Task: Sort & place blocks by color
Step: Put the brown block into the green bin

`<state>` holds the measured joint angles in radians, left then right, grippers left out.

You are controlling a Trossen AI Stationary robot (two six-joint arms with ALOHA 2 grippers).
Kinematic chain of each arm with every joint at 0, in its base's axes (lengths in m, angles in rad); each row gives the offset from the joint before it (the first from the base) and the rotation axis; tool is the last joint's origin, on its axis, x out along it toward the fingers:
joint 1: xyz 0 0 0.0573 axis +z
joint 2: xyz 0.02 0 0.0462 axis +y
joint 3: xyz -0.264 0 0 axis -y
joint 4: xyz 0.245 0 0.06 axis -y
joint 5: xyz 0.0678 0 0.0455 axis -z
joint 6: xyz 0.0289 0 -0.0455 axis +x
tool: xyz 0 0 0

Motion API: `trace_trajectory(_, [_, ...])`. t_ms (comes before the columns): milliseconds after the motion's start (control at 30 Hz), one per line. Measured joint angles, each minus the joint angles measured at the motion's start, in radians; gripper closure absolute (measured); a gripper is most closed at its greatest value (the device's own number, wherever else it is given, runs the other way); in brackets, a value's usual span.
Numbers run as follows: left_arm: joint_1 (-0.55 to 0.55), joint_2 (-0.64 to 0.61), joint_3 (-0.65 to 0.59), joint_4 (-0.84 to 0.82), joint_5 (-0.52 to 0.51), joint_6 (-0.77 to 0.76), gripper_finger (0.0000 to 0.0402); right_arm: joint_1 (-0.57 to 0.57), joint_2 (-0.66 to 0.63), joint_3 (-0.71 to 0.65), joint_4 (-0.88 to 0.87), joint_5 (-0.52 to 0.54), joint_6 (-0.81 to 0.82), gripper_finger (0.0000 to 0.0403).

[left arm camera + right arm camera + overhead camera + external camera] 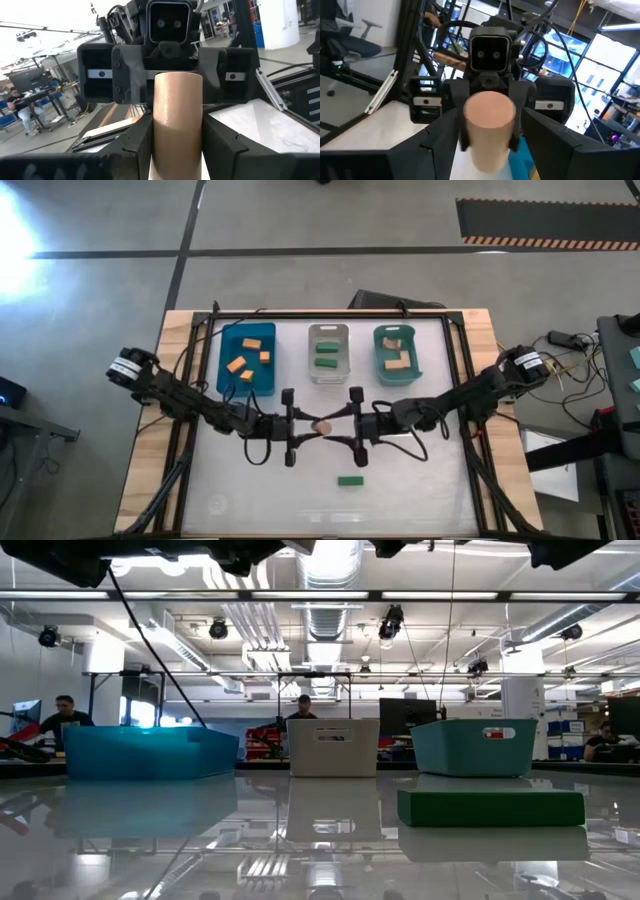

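A pale tan cylinder block [322, 425] hangs above the table's middle, between both grippers, which face each other. My left gripper [308, 426] comes from the table's left and is shut on it. My right gripper [338, 426] comes from the right and is open, its fingers [442, 137] standing on either side of the block's round end face [490, 111]. A dark green bar [350, 480] lies flat on the table nearer the near edge, and the low view shows this green bar [490, 807] too. Orange blocks lie in the blue bin [246, 358], green ones in the clear bin [328, 352], and tan ones in the teal bin [398, 353]. My left gripper pinches the tan cylinder's curved side [177, 125] between its two fingers [137, 145]. They come level from the table's left and lie across the cylinder. The block is lifted clear of the table, and its round end points up.
The three bins stand in a row at the table's far side, and the low view shows the blue bin [150, 752], the clear bin [334, 747] and the teal bin [475, 747]. Bare tabletop lies around the green bar. People sit at desks in the room beyond.
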<state>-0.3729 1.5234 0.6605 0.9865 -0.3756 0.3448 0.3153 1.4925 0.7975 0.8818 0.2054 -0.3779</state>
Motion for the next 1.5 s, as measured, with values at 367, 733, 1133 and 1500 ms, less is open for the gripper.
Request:
trace_trajectory(367, [0.0,0.003,0.007,0.004,-0.009,0.001,0.0285,-0.006,0.0,0.028,-0.004,-0.003,-0.025,0.0236])
trace_trajectory(733, [0.0,0.008,0.006,0.026,-0.009,-0.003,0.0271,-0.008,0.0,0.029,-0.008,-0.003,-0.017,0.0282])
trace_trajectory(1133, [-0.001,0.004,-0.015,0.016,-0.008,-0.05,0.0176,-0.008,-0.006,0.029,-0.042,0.007,0.014,0.0282])
trace_trajectory(1500, [0.0,-0.008,-0.03,-0.018,-0.213,-0.052,0.0174,-0.041,-0.132,0.137,-0.731,0.136,0.177,0.0282])
